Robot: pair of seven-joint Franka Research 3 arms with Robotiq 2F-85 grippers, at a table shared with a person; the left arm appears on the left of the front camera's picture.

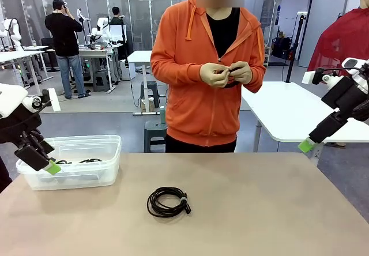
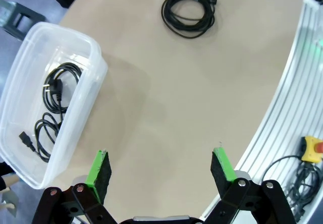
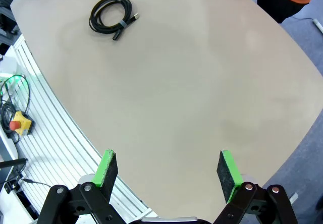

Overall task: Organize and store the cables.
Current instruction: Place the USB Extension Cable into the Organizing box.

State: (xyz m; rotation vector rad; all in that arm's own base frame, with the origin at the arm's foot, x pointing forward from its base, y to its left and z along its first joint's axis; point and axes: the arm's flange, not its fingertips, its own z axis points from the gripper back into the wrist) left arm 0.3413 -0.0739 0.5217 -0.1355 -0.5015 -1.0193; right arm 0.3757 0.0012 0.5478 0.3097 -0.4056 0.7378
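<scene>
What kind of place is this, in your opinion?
Probably a robotics lab or test workshop. Several white work tables stand in an open hall, and a yellow emergency stop button lies near a grooved aluminium frame.

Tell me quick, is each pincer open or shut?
Left pincer: open, holding nothing.
Right pincer: open, holding nothing.

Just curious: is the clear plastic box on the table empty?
No, coiled black cables lie inside the box.
</scene>
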